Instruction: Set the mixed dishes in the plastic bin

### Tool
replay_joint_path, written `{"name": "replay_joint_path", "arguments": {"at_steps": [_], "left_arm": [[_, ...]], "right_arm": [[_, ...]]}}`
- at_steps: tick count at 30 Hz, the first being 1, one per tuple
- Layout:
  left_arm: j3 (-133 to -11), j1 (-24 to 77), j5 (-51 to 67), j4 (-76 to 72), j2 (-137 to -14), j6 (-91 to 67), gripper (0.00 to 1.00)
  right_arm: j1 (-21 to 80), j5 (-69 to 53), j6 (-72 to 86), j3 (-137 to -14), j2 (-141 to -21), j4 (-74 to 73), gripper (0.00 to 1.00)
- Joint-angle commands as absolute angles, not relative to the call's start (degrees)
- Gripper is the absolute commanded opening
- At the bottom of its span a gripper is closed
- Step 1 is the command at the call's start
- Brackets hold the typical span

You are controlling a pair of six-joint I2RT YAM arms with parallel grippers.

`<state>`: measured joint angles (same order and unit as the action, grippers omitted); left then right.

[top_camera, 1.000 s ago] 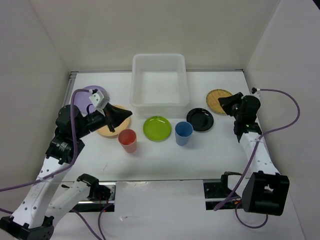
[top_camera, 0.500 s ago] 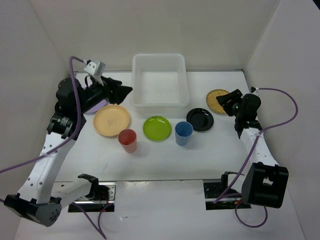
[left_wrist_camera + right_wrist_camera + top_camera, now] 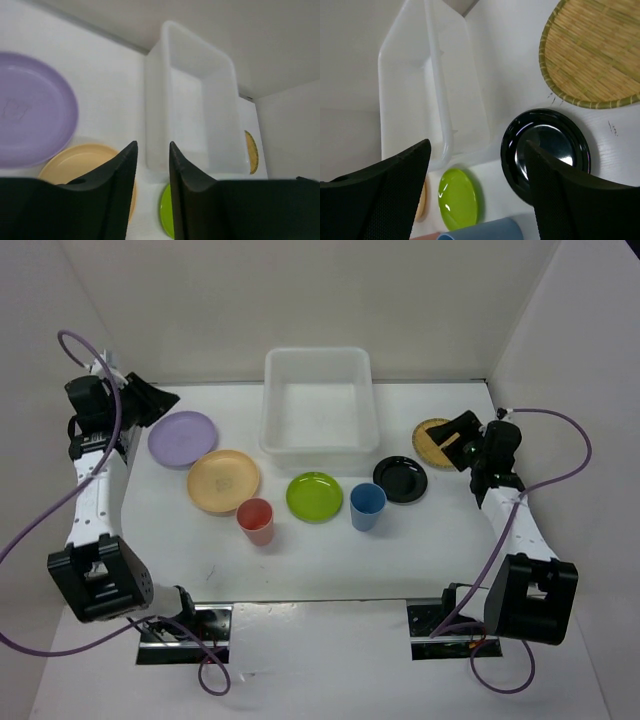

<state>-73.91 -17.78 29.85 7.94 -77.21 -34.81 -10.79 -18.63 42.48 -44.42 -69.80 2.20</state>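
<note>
The plastic bin (image 3: 316, 405) stands at the back centre, and nothing shows inside it. In front of it lie the mixed dishes: a lavender plate (image 3: 183, 437), a peach plate (image 3: 223, 481), a red cup (image 3: 255, 520), a lime green plate (image 3: 314, 496), a blue cup (image 3: 367, 506), a black plate (image 3: 401, 479) and a tan woven disc (image 3: 435, 440). My left gripper (image 3: 168, 397) hovers at the far left, beyond the lavender plate (image 3: 30, 125), its jaws narrowly open and holding nothing. My right gripper (image 3: 450, 435) is wide open above the woven disc (image 3: 595, 55) and black plate (image 3: 545, 150).
White walls close in the table on the left, back and right. Purple cables loop from both arms. The bin (image 3: 195, 110) sits just beyond the peach plate (image 3: 75, 160) and the green plate (image 3: 457, 197).
The left arm swung back and left, off the peach plate and past the lavender one, and its jaws opened slightly. The right gripper opened wide over the woven disc.
</note>
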Motion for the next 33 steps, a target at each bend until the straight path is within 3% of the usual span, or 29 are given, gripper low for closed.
{"name": "replay_joint_path", "arguments": {"at_steps": [1,3,4,5,8,18,23,33], "left_arm": [[-71.29,-23.26,36.56,5.98,-80.32,-39.37,0.37],[-69.18,-25.22,36.56,5.36,-82.26,-39.38,0.34],[-69.17,-25.83,35.78,5.36,-83.05,-39.38,0.44],[-69.17,-25.84,34.90,6.14,-85.06,-38.24,0.80],[-71.71,-25.84,31.47,8.87,-89.63,-35.95,0.86],[-80.23,-26.89,12.32,20.20,-99.75,-30.15,0.83],[-86.48,-26.89,10.81,24.60,-108.62,-27.69,0.75],[-89.21,-27.42,7.29,24.08,-116.62,-27.69,0.71]], "right_arm": [[-11.16,-16.44,40.08,-49.65,-69.61,0.71,0.80],[-11.16,-15.91,40.08,-50.54,-69.00,-0.08,0.82],[-11.16,-15.91,40.08,-51.32,-68.30,-0.09,0.82],[-11.16,-15.91,40.08,-51.94,-67.77,-0.09,0.82],[-11.16,-18.54,38.95,-55.00,-66.45,-0.08,0.84],[-2.82,-19.86,34.98,-61.26,-65.92,-5.71,0.87],[0.61,-19.17,34.98,-61.87,-65.92,-5.10,0.87],[1.14,-17.49,32.87,-64.51,-66.01,-9.23,0.88]]}}
